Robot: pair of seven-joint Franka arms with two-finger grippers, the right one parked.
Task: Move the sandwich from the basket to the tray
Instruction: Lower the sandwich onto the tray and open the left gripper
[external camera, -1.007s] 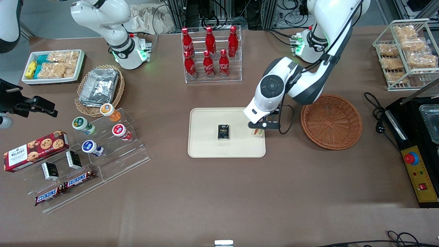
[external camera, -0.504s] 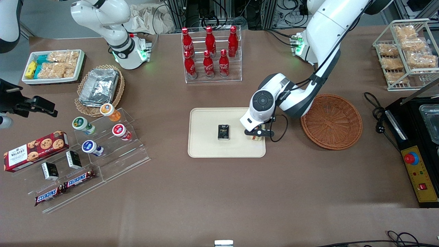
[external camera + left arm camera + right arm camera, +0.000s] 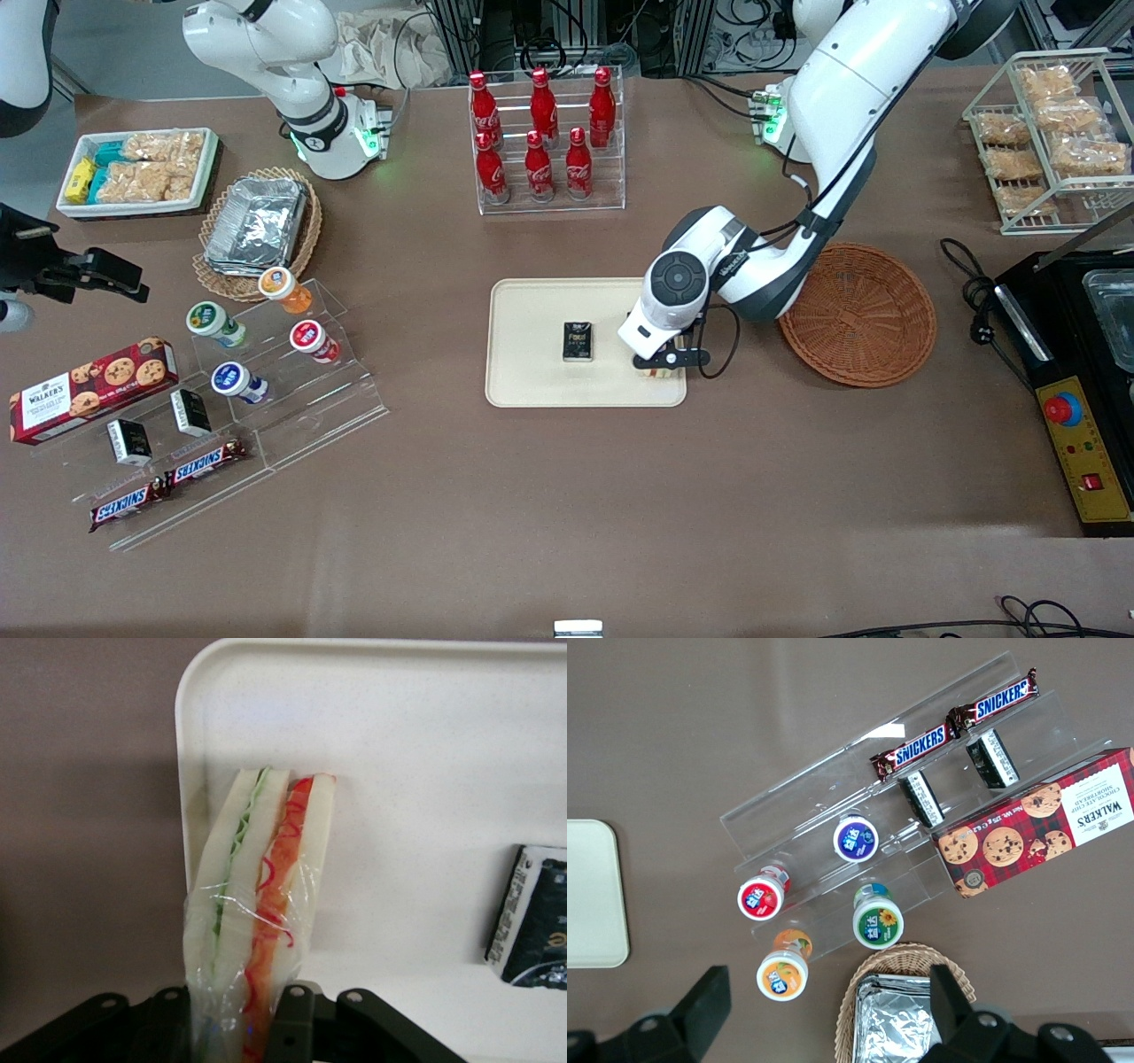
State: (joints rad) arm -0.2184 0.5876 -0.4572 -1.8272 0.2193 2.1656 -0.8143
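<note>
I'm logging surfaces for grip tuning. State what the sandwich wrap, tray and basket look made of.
Sandwich, clamped in the hand over the tray: clear plastic film, judging by its glossy wrinkles.
Tray: matte cream, probably moulded plastic; smooth, faintly speckled.
Basket: reddish-brown woven wicker or a look-alike; its strands show.

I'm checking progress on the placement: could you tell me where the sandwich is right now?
The sandwich is clamped in the gripper over the tray, at the tray's basket-side end, beside the black packet.
</note>
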